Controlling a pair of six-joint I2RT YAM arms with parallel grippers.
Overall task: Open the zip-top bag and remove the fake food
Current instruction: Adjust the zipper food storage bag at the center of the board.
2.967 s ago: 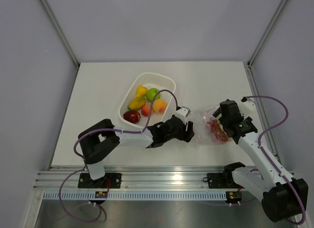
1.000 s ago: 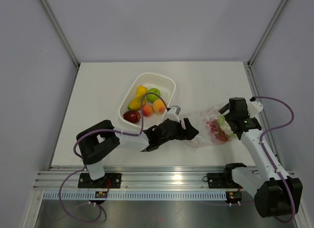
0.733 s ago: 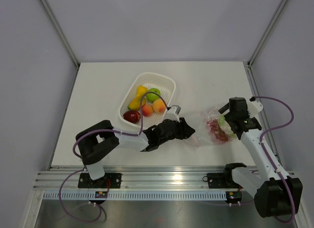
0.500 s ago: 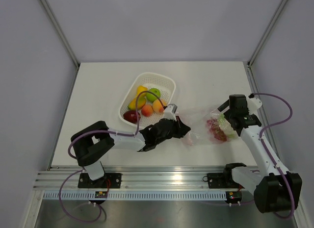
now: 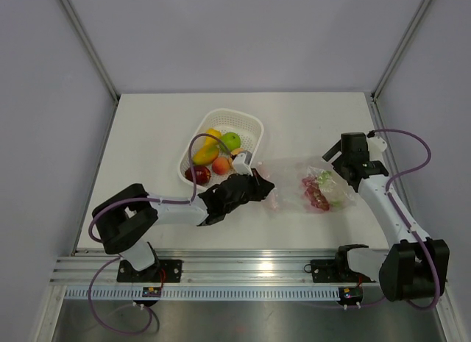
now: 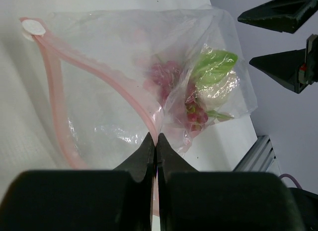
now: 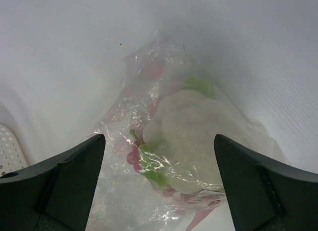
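One zip-top bag (image 6: 99, 92) | left tool (image 6: 155, 140) pinching it | right tool (image 7: 159, 137) spread

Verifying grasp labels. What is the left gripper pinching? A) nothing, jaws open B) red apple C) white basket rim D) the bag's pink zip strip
D: in the left wrist view the left gripper is shut on the pink zip strip of the zip-top bag.
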